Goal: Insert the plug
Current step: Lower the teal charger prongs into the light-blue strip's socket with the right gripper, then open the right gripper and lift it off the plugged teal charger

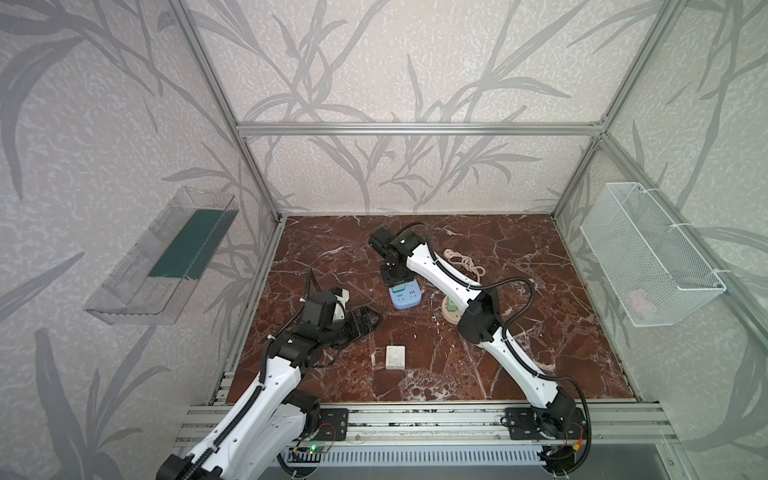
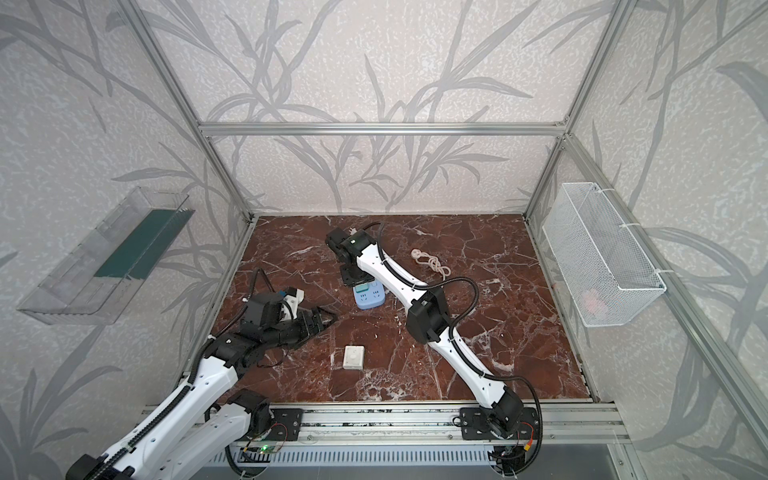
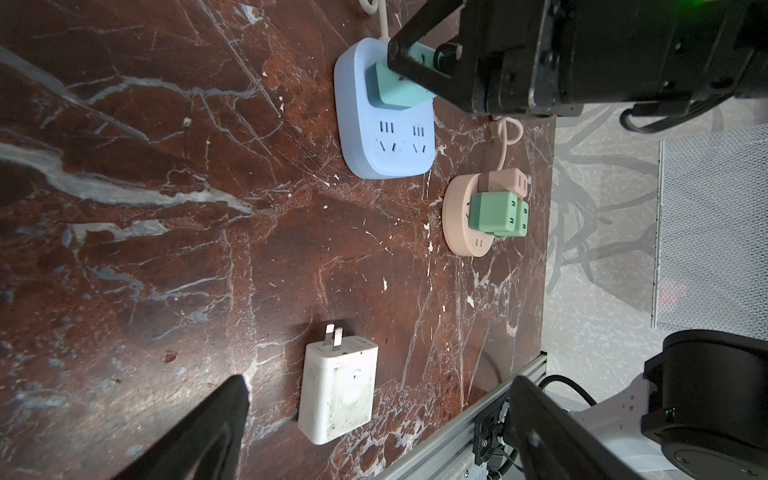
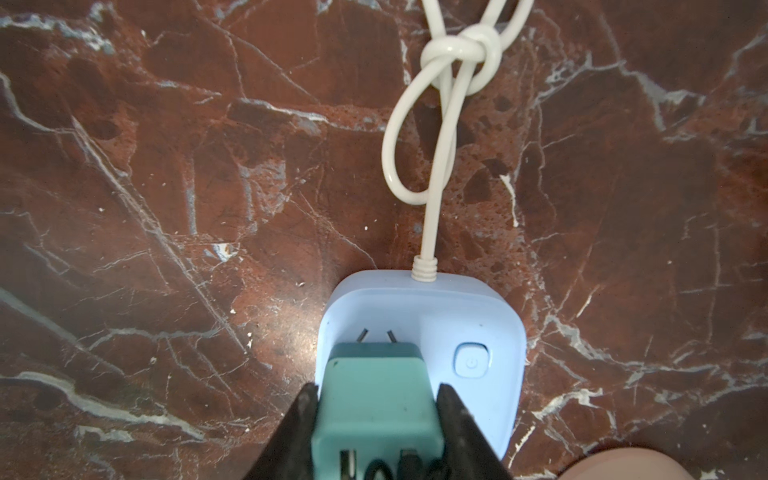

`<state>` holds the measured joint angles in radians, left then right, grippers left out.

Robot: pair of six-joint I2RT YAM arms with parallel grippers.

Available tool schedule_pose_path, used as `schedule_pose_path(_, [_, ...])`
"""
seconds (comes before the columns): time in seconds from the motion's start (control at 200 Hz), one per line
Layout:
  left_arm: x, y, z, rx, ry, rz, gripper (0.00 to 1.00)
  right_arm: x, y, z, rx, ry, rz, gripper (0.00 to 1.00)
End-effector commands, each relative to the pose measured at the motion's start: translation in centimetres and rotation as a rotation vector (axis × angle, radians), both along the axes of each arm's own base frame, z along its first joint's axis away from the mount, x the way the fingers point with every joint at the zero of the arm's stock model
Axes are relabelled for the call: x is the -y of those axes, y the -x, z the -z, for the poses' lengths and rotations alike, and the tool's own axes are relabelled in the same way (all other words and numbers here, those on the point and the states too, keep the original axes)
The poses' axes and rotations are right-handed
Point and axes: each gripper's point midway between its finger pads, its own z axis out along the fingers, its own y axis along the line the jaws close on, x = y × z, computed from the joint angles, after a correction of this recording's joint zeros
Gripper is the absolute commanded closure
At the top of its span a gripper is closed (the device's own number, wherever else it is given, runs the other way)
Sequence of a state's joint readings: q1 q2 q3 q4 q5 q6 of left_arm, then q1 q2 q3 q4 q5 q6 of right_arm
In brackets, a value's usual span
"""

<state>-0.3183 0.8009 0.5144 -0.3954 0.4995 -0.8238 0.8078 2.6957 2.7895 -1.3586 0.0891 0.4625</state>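
My right gripper (image 4: 378, 390) is shut on the teal plug (image 4: 376, 411), one black finger on each side. It holds the plug upright over the far end of the light blue power strip (image 4: 469, 316), beside the strip's power button. Two slanted slots (image 4: 376, 336) show just beyond the plug's far edge in the strip's face. In the left wrist view the plug (image 3: 395, 89) sits close against the power strip (image 3: 386, 137). In both top views the right gripper (image 1: 399, 282) (image 2: 359, 282) points down at the power strip (image 1: 405, 301) (image 2: 370, 300). My left gripper (image 1: 370, 318) (image 3: 376, 384) hovers open and empty to the left.
A white charger (image 1: 395, 356) (image 3: 338, 395) lies flat near the front. A pink round socket (image 3: 459, 237) carrying green plugs (image 3: 496, 214) sits right of the strip, under my right forearm. The strip's knotted cord (image 4: 461, 45) trails back. A wire basket (image 1: 652, 253) and a clear tray (image 1: 158, 257) hang on the side walls.
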Motion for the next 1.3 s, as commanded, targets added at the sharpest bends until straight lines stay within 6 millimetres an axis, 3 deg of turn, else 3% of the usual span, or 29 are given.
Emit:
schedule_pose_path(0.0, [-0.1,-0.1,-0.4,0.018,0.019,-0.014,0.05,3.9,2.8,9.1,-0.232,0.193,0.003,1.0])
schedule_pose_path(0.405, [-0.2,0.4,-0.2,0.011,0.019,-0.01,0.05,4.7,3.3,12.0,-0.266,0.246,0.017,1.0])
schedule_pose_path(0.51, [-0.2,0.5,-0.2,0.013,0.025,-0.013,0.05,4.3,3.2,11.6,-0.264,0.227,0.011,0.87])
schedule_pose_path(0.63, [0.0,0.5,-0.5,0.017,0.039,-0.009,0.05,3.7,2.5,9.9,-0.229,0.186,0.015,0.75])
schedule_pose_path(1.145, [-0.1,0.4,-1.7,0.048,0.037,-0.011,0.05,1.6,0.3,-0.1,-0.054,0.009,0.022,0.67])
schedule_pose_path(1.3, [-0.2,0.5,-1.9,0.056,0.035,-0.013,0.05,0.9,0.1,-1.6,-0.039,-0.044,0.011,0.55])
